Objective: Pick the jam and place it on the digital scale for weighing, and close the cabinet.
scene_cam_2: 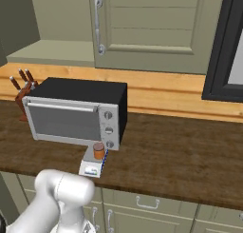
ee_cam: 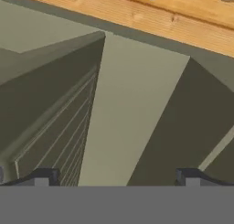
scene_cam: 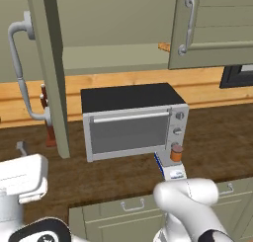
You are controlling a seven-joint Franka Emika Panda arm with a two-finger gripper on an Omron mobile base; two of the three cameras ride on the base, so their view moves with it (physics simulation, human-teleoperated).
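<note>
Now, far left of left base view: cabinet (scene_cam: pixel 49 63) door swung open, edge-on, knife block (scene_cam: pixel 48 117) partly hidden behind it. Center: toaster oven (scene_cam: pixel 133 120) on dark wood counter (scene_cam: pixel 217 142). Jam (scene_cam: pixel 176 152) sits on digital scale (scene_cam: pixel 170 168) at oven's front right corner; bare counter right of it. Gripper (ee_cam: pixel 116 178) spread wide, grasping nothing, facing cabinet panels.

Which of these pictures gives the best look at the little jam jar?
The left base view: the jam stands upright on the digital scale, its darker lid clear against the toaster oven. The right base view also shows the jam on the scale, slightly smaller. The hand view looks at olive cabinet panels instead.
</note>
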